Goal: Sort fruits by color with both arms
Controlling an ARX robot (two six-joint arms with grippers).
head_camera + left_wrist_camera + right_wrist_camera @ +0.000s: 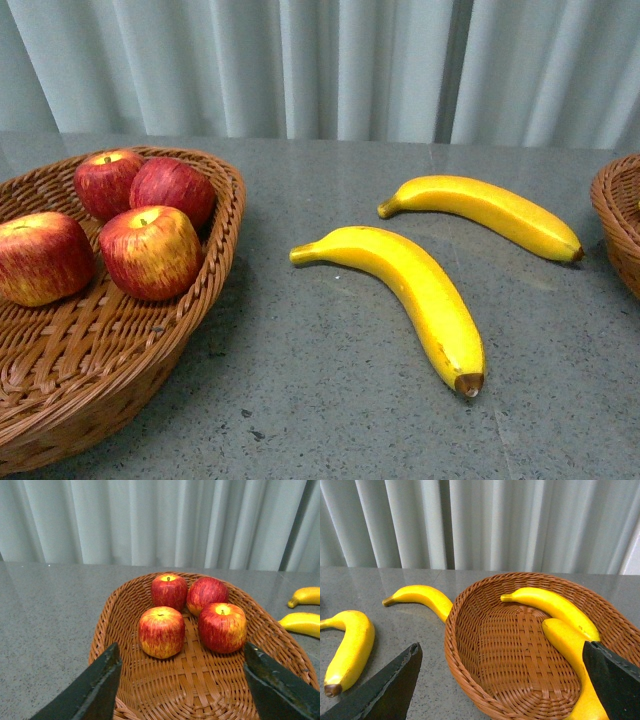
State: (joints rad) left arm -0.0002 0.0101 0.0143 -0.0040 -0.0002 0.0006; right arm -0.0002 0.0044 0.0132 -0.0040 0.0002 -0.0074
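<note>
Several red apples streaked with yellow (150, 252) lie in the left wicker basket (215, 290). Two yellow bananas lie on the table between the baskets, a near one (415, 295) and a far one (490, 212). No arm shows in the front view. My left gripper (182, 680) is open and empty above the near end of the apple basket (200, 680), short of the apples (161, 631). My right gripper (500, 680) is open and empty above the right basket (470, 650), which holds two more bananas (550, 605). The table bananas (420, 597) lie beside that basket.
The grey table (330, 400) runs back to a pale curtain (330, 60). The right basket's rim (615, 220) shows at the front view's right edge.
</note>
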